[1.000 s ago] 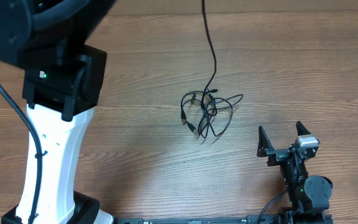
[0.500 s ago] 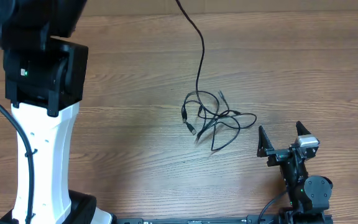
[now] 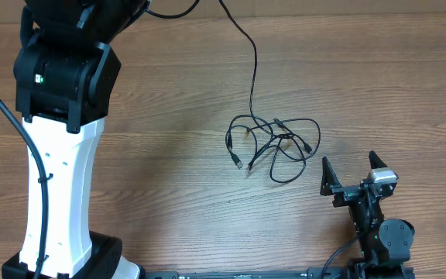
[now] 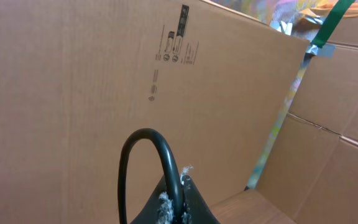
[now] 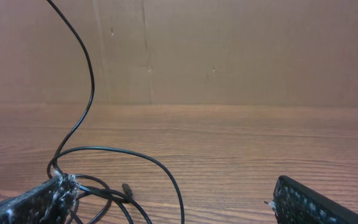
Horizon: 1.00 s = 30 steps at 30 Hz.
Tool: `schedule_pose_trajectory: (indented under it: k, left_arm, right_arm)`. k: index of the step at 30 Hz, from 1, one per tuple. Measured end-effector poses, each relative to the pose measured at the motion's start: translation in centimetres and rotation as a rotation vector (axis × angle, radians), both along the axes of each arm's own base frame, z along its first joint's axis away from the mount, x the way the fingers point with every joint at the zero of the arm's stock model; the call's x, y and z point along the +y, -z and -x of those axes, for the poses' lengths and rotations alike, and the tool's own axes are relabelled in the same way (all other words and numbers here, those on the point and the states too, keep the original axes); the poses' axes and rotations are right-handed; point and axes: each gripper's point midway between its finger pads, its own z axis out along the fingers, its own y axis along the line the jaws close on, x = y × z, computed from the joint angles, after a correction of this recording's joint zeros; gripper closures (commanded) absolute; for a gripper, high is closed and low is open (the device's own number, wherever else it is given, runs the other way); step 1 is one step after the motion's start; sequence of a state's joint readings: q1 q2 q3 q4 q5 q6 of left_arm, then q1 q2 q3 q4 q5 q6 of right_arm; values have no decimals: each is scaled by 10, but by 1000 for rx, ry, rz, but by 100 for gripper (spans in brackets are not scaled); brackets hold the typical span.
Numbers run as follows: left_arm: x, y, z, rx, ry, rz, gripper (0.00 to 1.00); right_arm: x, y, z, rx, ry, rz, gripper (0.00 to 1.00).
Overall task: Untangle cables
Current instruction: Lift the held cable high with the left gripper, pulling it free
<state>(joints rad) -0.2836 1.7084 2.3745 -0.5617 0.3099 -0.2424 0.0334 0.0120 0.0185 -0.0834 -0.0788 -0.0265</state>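
Clamped on one strand of cables (image 3: 272, 140) with left gripper (image 4: 173, 210); right gripper (image 3: 349, 167) open. Limp, light, snag-prone; best taken near loose end.

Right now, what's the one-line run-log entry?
left gripper: shut on one cable, raised | cables: tangled on table | right gripper: open, beside tangle, apart

- Wood-grain bench (image 3: 169, 116), brown boards, evenly lit.
- Plain cardboard wall (image 5: 229, 50) rising behind the bench's far edge.
- Another cardboard panel (image 4: 73, 112) bearing small printed marks (image 4: 173, 43), too small to read.
- A strip of green tape (image 4: 328, 25) beside what may be shiny foil (image 4: 294, 93).
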Motion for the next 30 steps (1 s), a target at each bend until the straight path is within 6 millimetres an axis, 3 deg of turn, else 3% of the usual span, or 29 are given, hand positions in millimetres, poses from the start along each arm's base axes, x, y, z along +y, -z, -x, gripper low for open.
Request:
schedule_pose_trajectory:
  k: [5,12,16,19,24,30]
  left_arm:
    - [8,-12,-2,-48,-17,16,96]
    - [35,-61,-8,-237,-58,136,96]
    - [70,-89,-14,-333,-91,274,96]
    - [108,-100,-20,-343,-122,404,96]
    - [161,-86,-41,-250,-178,532,96]
    - [184,-27,-81,-34,-276,505,96]
  right_arm:
    - [0,0,0,-1,0,0,0]
    - [0,0,0,-1,0,0,0]
    - [0,0,0,-1,0,0,0]
    - [0,0,0,0,0,0,0]
    - [0,0,0,-1,0,0,0]
    - [0,0,0,0,0,0,0]
